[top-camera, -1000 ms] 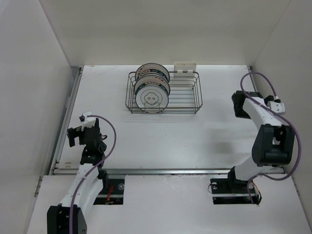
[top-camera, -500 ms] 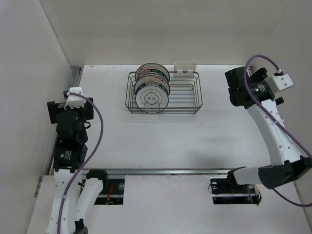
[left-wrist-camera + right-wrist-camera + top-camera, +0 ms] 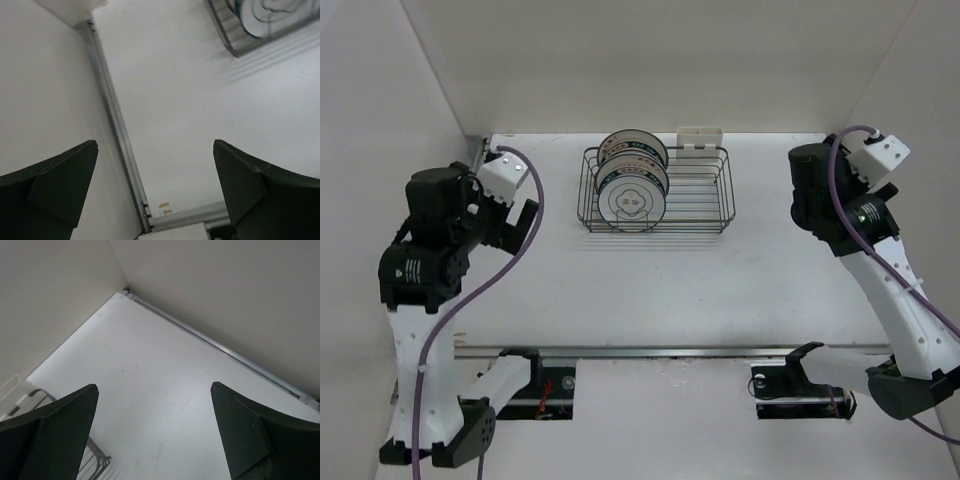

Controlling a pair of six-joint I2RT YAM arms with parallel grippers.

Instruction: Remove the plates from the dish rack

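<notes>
So, within the last second I've watched both arms unfold from their low rest and rear up on either side, the left gripper (image 3: 155,144) and right gripper (image 3: 154,386) each with fingers spread wide, holding nothing. The plates (image 3: 632,185) stand upright at the left end of the dish rack (image 3: 728,190), far centre, untouched. I judge the unloading is only starting.

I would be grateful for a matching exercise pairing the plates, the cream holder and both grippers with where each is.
1 plates
2 cream holder
3 left gripper
4 right gripper

A open, right of the dish rack
B on the rack's far edge
C upright in the rack's left part
D open, left of the rack

Pairs: 1-C; 2-B; 3-D; 4-A
</notes>
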